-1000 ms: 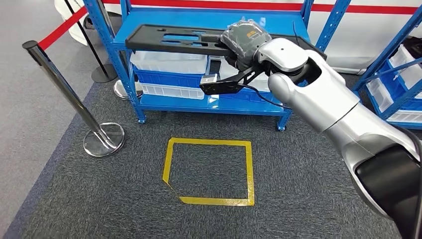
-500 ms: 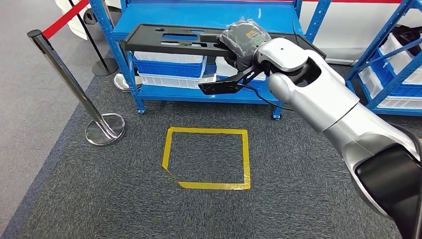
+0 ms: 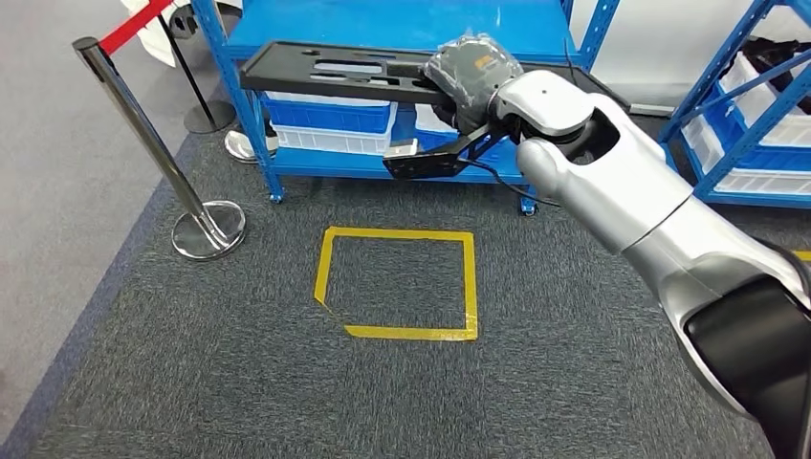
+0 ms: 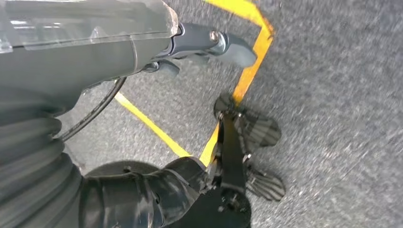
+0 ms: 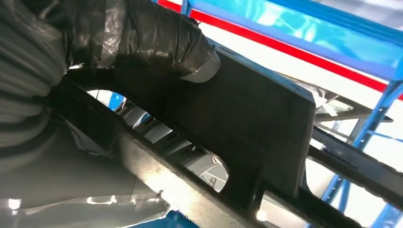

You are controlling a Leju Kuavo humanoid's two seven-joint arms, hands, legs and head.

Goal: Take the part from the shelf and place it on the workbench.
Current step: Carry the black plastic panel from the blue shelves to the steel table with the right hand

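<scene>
My right hand (image 3: 469, 72) gripped the long black part (image 3: 330, 72) near the top centre of the frame, clear of the blue shelf (image 3: 411, 24); carrying it to the workbench came next, my left hand (image 4: 204, 42) hanging empty.

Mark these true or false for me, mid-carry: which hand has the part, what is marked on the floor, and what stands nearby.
1. The right hand holds the long black part. True.
2. The yellow tape rectangle on the carpet has a bin standing inside it. False: bare carpet only.
3. A chrome stanchion stands on the left. True.
4. The left hand holds the part's other end. False: it hangs over the carpet, holding nothing.
</scene>
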